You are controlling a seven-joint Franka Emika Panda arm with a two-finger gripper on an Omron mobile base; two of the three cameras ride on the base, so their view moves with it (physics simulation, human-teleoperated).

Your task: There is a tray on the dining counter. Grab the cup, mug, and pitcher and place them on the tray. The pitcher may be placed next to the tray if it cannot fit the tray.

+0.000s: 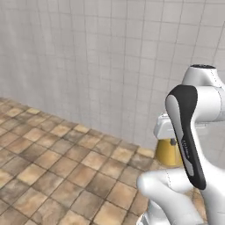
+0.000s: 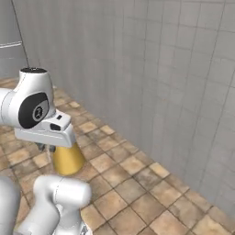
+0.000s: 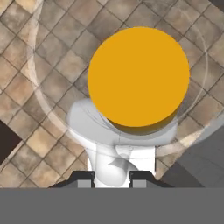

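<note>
The pitcher [image 3: 138,76] hangs in the air from my gripper [image 3: 113,179], which is shut on its clear narrow handle. From above, its amber-yellow body reads as a round disc inside a wide glass outline. In the left base view the amber lower body [image 1: 169,151] shows under the white hand, above the floor. The right base view has the same amber body [image 2: 68,158] below the hand, with the gripper [image 2: 46,148] just over it. The tray, the dining counter, the cup and the mug are out of view.
Brown and tan floor tiles [image 1: 66,167] spread under the arm. A pale tiled wall [image 2: 160,82] rises close ahead. A dark corner [image 3: 6,142] and a dark grey surface [image 3: 199,159] sit at the edges of the hand view.
</note>
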